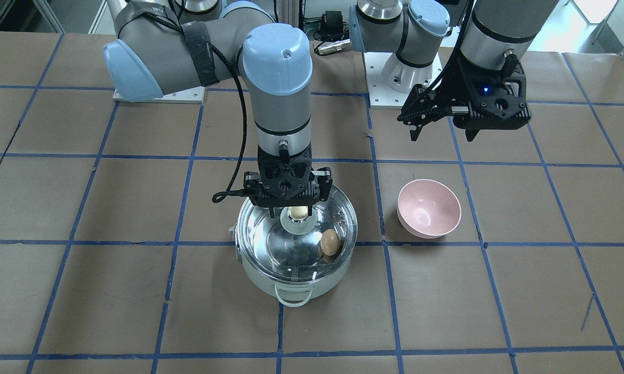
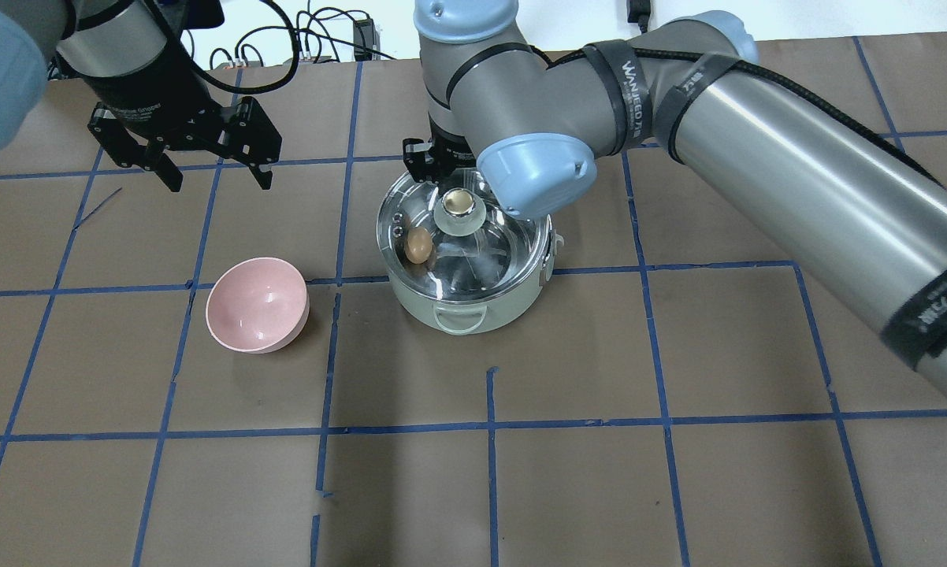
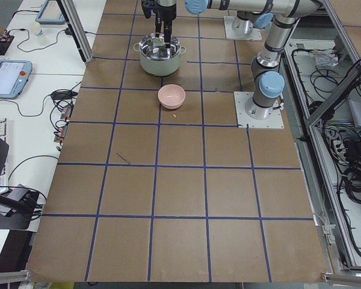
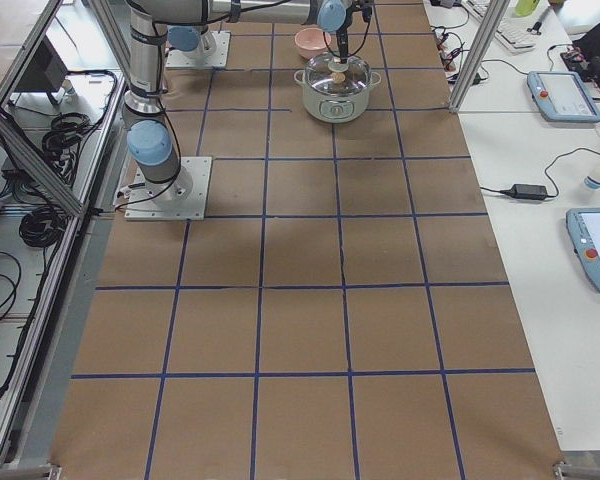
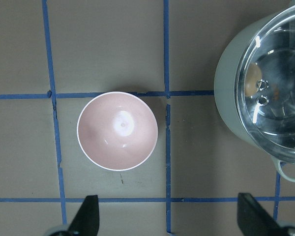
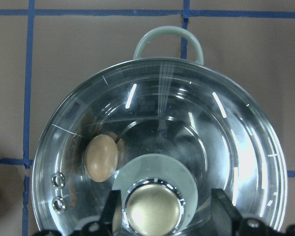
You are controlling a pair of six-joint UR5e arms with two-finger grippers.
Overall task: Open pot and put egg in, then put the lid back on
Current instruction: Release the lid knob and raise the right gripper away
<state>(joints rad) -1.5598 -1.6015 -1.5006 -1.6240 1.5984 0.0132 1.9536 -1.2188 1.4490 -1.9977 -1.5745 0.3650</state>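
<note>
The mint-white pot [image 1: 291, 283] stands mid-table with the glass lid [image 1: 286, 244] resting on it. The brown egg [image 1: 330, 242] lies inside, seen through the glass; it also shows in the overhead view [image 2: 418, 245] and the right wrist view [image 6: 102, 157]. My right gripper [image 6: 164, 216] points straight down over the lid's cream-gold knob [image 6: 153, 211]. Its fingers [image 6: 221, 211] straddle the knob with a gap on each side, so it is open. My left gripper [image 1: 442, 136] is open and empty, raised above the table behind the pink bowl.
An empty pink bowl [image 2: 257, 305] sits on the table to the pot's left in the overhead view, about one grid square away. The brown table is marked with blue tape lines. The right arm's long forearm [image 2: 796, 181] spans the table's right half.
</note>
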